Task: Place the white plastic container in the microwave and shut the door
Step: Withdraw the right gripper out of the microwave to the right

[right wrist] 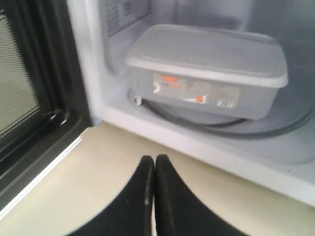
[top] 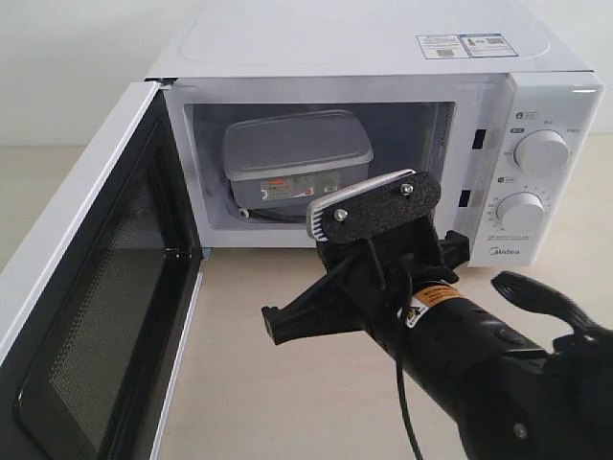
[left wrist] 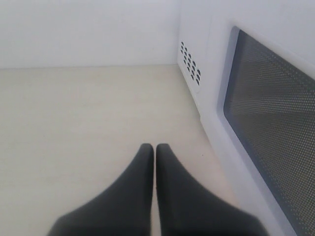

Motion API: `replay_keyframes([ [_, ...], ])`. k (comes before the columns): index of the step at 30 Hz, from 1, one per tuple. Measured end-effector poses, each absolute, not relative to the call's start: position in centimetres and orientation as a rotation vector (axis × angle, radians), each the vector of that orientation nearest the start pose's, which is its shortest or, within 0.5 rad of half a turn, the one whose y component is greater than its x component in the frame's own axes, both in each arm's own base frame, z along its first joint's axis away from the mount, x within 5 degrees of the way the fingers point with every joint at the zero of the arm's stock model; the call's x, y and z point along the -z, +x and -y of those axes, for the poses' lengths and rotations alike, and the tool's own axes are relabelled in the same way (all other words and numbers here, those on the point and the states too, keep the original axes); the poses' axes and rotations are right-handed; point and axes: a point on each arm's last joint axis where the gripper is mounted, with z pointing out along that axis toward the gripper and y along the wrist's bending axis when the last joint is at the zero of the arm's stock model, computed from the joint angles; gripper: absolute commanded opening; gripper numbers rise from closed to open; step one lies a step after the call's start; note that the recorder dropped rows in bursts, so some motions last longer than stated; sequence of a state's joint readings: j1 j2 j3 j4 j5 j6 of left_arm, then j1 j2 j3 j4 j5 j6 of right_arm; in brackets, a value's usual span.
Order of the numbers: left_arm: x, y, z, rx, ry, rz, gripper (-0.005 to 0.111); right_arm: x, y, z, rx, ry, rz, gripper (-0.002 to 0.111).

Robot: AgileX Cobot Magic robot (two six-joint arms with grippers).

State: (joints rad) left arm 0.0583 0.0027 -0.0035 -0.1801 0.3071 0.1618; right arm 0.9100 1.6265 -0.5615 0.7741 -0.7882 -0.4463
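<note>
The white plastic container (top: 295,153) sits inside the microwave (top: 383,43) on the glass turntable (right wrist: 280,127), lid on, its red-marked label (right wrist: 194,91) facing out. The door (top: 86,287) stands wide open to the left, showing its black mesh inner face. My right gripper (top: 273,321) hovers over the table just in front of the cavity; in the right wrist view it (right wrist: 154,160) is shut and empty. My left gripper (left wrist: 155,147) is shut and empty beside the door's outer window (left wrist: 275,132); the exterior view hides it.
The beige table (top: 287,402) runs in front of the microwave. Two round knobs (top: 541,151) sit on the right panel. Vent holes (left wrist: 191,61) mark the microwave's left side. My right arm (top: 498,374) crosses the lower right.
</note>
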Motion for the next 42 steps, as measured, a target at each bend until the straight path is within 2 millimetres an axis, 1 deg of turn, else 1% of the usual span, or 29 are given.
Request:
replay_keyframes([
  [3,-18.7,5.5,0.2,0.014,-0.022,-1.785,0.004,-18.4,20.4,-19.7,-0.272,-0.377,-1.878,0.0],
  [19,-18.7,5.5,0.2,0.014,-0.022,-1.785,0.004,-18.6,20.4,-19.7,-0.259,-0.401,-1.869,0.0],
  [21,-18.7,5.5,0.2,0.014,-0.022,-1.785,0.004,-18.5,20.3,-19.7,-0.267,-0.412,-1.888,0.0],
  [24,-18.7,5.5,0.2,0.014,-0.022,-1.785,0.004,-18.3,19.8,-19.8,-0.306,-0.431,-1.965,0.0],
  [26,-18.7,5.5,0.2,0.014,-0.022,-1.785,0.004,-18.6,19.3,-19.8,-0.334,-0.475,-1.998,0.0],
  [28,-18.7,5.5,0.2,0.014,-0.022,-1.785,0.004,-19.3,18.7,-19.7,-0.358,-0.535,-2.005,0.0],
  [31,-18.7,5.5,0.2,0.014,-0.022,-1.785,0.004,-21.2,17.6,-19.2,-0.405,-0.616,-1.979,0.0],
  [34,-18.7,5.5,0.2,0.014,-0.022,-1.785,0.004,-23.7,16.5,-18.4,-0.447,-0.668,-1.896,0.0],
  [37,-18.7,5.5,0.2,0.014,-0.022,-1.785,0.004,-26.3,15.4,-17.2,-0.474,-0.68,-1.793,0.0],
  [40,-18.7,5.5,0.2,0.014,-0.022,-1.785,0.004,-27.7,14.3,-15.7,-0.49,-0.66,-1.722,0.0],
  [42,-18.7,5.5,0.2,0.014,-0.022,-1.785,0.004,-27.9,13.8,-14.3,-0.488,-0.626,-1.705,0.0],
])
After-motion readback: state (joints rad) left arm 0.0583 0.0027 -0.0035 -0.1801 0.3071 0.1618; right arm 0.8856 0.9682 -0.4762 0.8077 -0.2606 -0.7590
